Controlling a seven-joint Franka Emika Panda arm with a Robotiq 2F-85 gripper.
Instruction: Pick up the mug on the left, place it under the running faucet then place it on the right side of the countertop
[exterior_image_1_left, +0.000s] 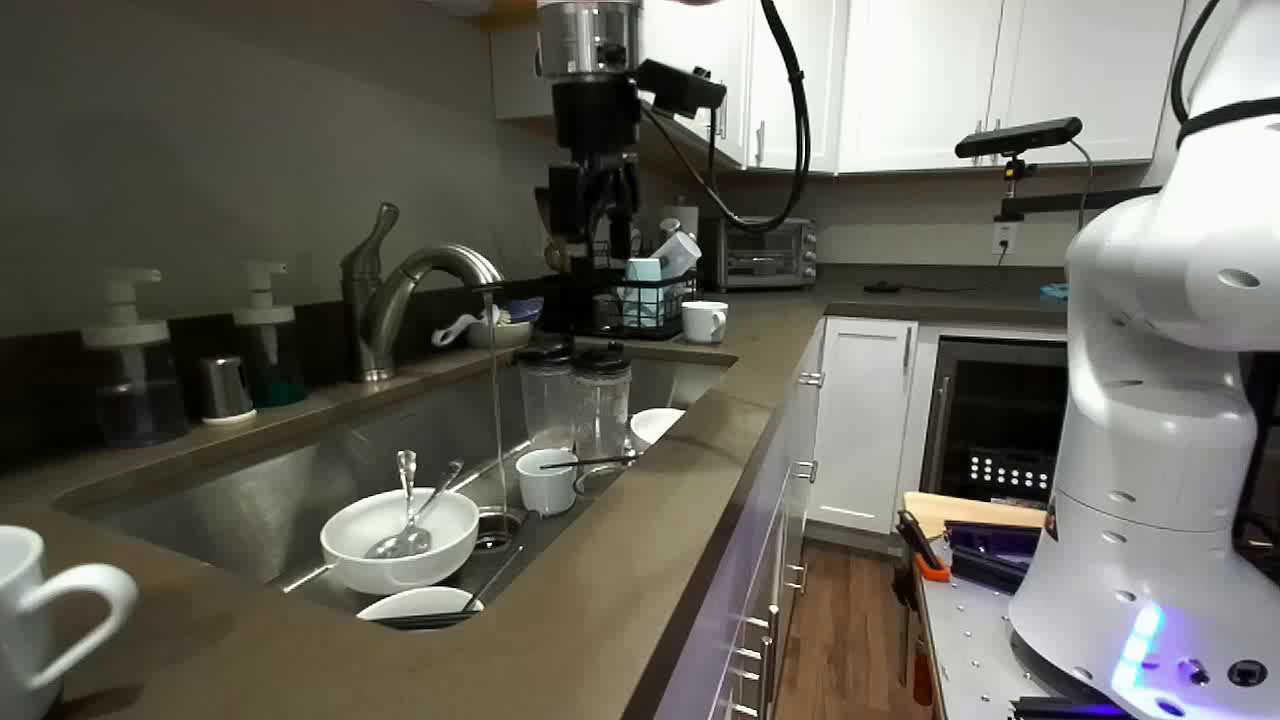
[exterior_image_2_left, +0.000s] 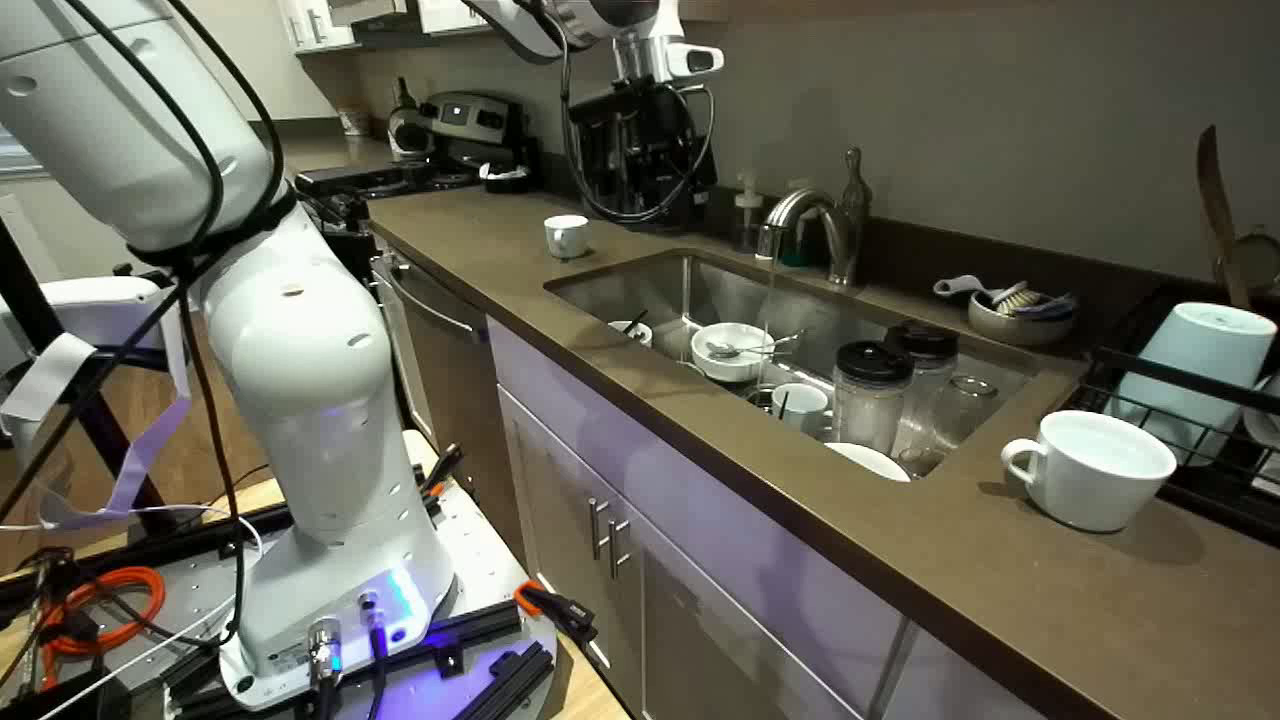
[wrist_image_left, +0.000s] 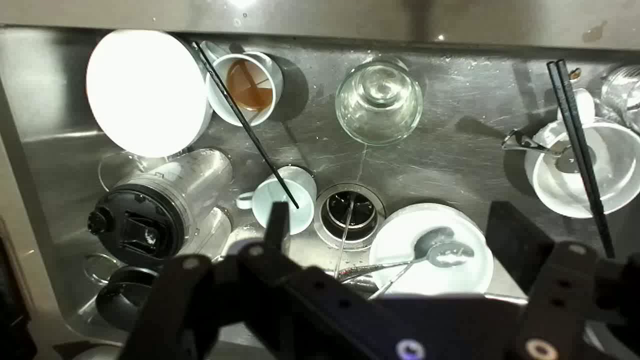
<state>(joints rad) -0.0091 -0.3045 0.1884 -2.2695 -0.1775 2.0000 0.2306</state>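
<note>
The white mug on the left end of the counter stands upright in both exterior views (exterior_image_1_left: 20, 610) (exterior_image_2_left: 567, 237), with its loop handle showing. Another white mug stands right of the sink (exterior_image_1_left: 704, 322) (exterior_image_2_left: 1095, 470). The silver faucet (exterior_image_1_left: 440, 268) (exterior_image_2_left: 810, 205) runs a thin stream of water into the sink; the stream crosses the wrist view. The dark countertop (exterior_image_1_left: 690, 480) (exterior_image_2_left: 650, 390) surrounds the sink. My gripper (exterior_image_1_left: 592, 235) (wrist_image_left: 395, 225) is open and empty, high above the sink. In the wrist view its fingers are wide apart, with sink dishes far below between them.
The steel sink (wrist_image_left: 450, 90) holds bowls, cups, a glass, lidded bottles (exterior_image_2_left: 870, 385), spoons and chopsticks. A dish rack (exterior_image_1_left: 655, 305) (exterior_image_2_left: 1200, 400) stands at the right end. Soap pumps (exterior_image_1_left: 130, 370) and a bowl with brushes (exterior_image_2_left: 1020, 310) flank the faucet.
</note>
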